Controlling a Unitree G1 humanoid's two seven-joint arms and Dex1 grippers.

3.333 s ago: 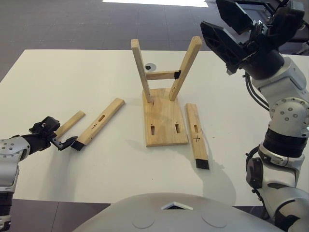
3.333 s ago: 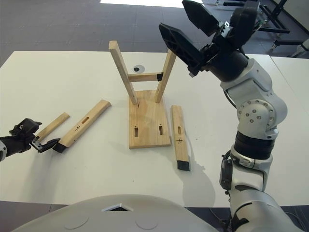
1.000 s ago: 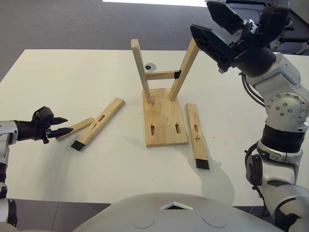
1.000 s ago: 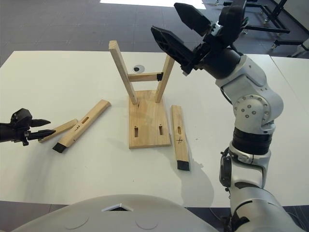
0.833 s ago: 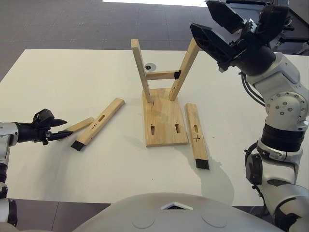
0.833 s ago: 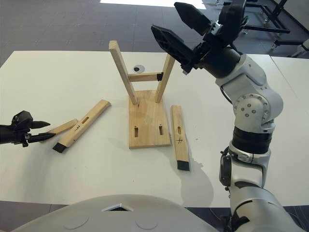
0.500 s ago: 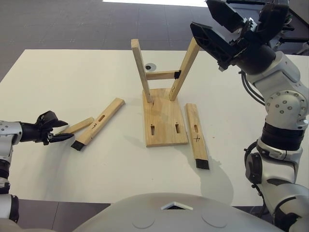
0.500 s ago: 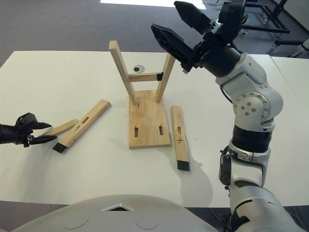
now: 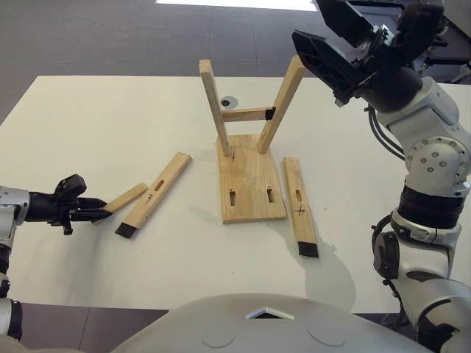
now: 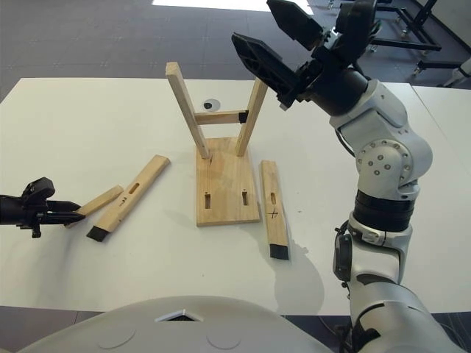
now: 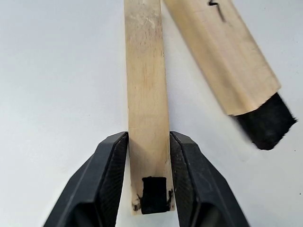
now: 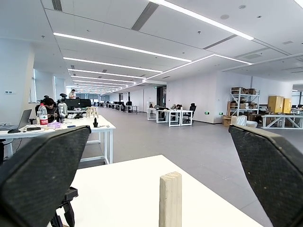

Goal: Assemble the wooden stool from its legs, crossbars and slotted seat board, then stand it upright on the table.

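Observation:
The slotted seat board point(image 9: 250, 180) lies flat at the table's middle. Two legs point(image 9: 215, 107) point(image 9: 280, 103) stand upright in its far slots, joined by a crossbar point(image 9: 244, 115). One loose leg point(image 9: 299, 206) lies just right of the board, another point(image 9: 154, 195) to its left. Beside that one lies a short crossbar point(image 9: 121, 200), and my left gripper point(image 9: 99, 213) is shut on its near end, its fingers point(image 11: 111, 175) pressed against both sides of the crossbar point(image 11: 144, 71). My right gripper point(image 9: 335, 37) hangs wide open, high above the top of the right-hand upright leg point(image 12: 170, 198).
A small round grey disc point(image 9: 229, 101) sits in the table top behind the standing legs. Bare white table point(image 9: 88, 125) spreads to the far left and along the front edge. The left gripper is near the table's left front corner.
My left gripper has closed on the short crossbar's end. The crossbar and the left loose leg have slid a little with it. The right gripper has hardly moved.

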